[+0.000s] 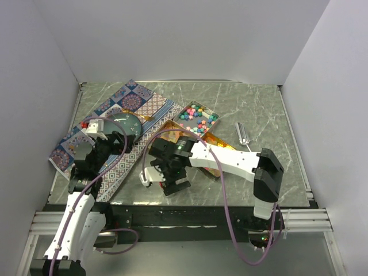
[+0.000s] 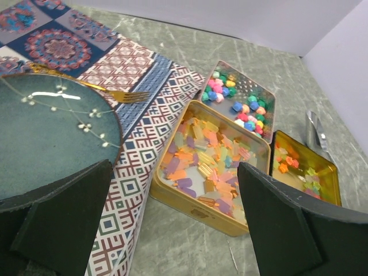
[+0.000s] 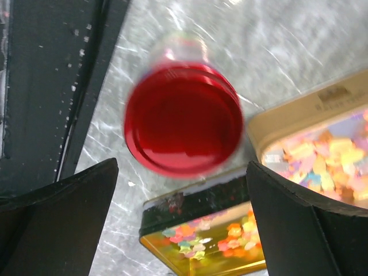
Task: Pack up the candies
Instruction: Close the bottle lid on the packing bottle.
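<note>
White walls close in a grey-green marbled table (image 1: 259, 109). A patterned cloth (image 1: 144, 106) lies on its left part, with a teal plate (image 2: 46, 132) on it and a gold fork (image 2: 86, 86) resting on the plate's far rim.

The candies sit in three open tins just right of the cloth. The silver tin (image 2: 253, 87), farthest back, holds pastel candies (image 2: 221, 92) in pink, blue, green and white. The big gold tin (image 2: 184, 204), touching its near side, is full of translucent yellow-pink candies (image 2: 207, 161). The small gold tin (image 2: 330, 184), to the right in the left wrist view, holds orange-red-yellow candies (image 2: 284, 164). Metal tongs (image 1: 242, 133) lie on bare table further right, apart from the tins.

The left gripper (image 2: 172, 172) hangs over the near edge of the plate, its fingers spread wide with nothing between them.

The right gripper (image 3: 181, 167) is also spread wide and holds nothing. It points down over a clear jar with a red lid (image 3: 183, 119), which is blurred in the wrist view. The jar stands on the table just beside the small tin and near the big one; whether it touches either cannot be told.
</note>
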Controlling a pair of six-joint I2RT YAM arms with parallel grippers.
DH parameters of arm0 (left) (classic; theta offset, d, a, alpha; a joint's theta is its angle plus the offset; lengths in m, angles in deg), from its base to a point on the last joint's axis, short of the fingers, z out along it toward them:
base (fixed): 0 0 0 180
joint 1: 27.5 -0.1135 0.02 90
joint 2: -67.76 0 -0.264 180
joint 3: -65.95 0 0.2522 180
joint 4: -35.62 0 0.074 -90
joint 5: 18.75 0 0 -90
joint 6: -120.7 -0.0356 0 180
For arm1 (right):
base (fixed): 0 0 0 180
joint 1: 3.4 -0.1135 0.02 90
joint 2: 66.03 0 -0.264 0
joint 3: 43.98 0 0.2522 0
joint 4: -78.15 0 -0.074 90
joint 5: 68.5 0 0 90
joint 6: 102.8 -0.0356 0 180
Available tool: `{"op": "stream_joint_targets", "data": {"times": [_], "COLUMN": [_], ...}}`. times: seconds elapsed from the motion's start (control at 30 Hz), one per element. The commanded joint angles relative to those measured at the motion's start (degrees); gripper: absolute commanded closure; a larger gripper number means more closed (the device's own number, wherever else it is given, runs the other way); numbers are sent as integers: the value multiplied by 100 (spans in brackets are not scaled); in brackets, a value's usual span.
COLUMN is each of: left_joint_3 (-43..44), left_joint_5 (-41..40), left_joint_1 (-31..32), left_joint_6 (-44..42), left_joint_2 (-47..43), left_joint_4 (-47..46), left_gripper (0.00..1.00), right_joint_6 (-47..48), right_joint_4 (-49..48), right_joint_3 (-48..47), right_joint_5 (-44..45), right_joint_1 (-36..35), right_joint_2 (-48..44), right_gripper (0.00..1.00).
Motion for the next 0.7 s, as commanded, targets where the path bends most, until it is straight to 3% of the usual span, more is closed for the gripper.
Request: {"op": "stream_joint_targets", "data": {"times": [0.0,0.07,0.1,0.17,0.2,0.27,0.37,0.5,0.6,0.67], "left_joint_3": [-120,-111,-16,117,300,485,583,644,968,979], "left_joint_5": [645,1024,1722,2228,2421,2389,1810,720,1129,1970], "left_joint_1": [6,-29,-72,-90,-108,-152,-282,-345,-502,-634], "left_joint_6": [-237,-615,-1270,-2011,-2728,-3086,-2790,-1193,-637,-670], "left_joint_2": [-267,-330,-382,-409,-400,-278,-102,433,1023,1120], "left_joint_4": [-300,-117,41,766,1024,1499,1248,-52,-203,-300], "left_gripper": [3,3,3,3,3,3,3,3,3,3], "right_joint_6": [-215,-259,-268,-269,-277,-365,-549,-646,-471,-164], "right_joint_4": [-9,35,44,44,27,-252,-613,-694,-746,-764], "right_joint_3": [101,223,424,619,733,839,822,226,-74,-31], "right_joint_5": [-10,34,34,26,-27,-264,-641,-704,-993,-1134], "right_joint_1": [310,590,697,986,1049,1093,1041,804,768,768], "right_joint_2": [-586,-839,-946,-1278,-1411,-1831,-2097,-1809,-1519,-1431], "right_gripper": [0,0,0,0,0,0,0,0,0,0]}}
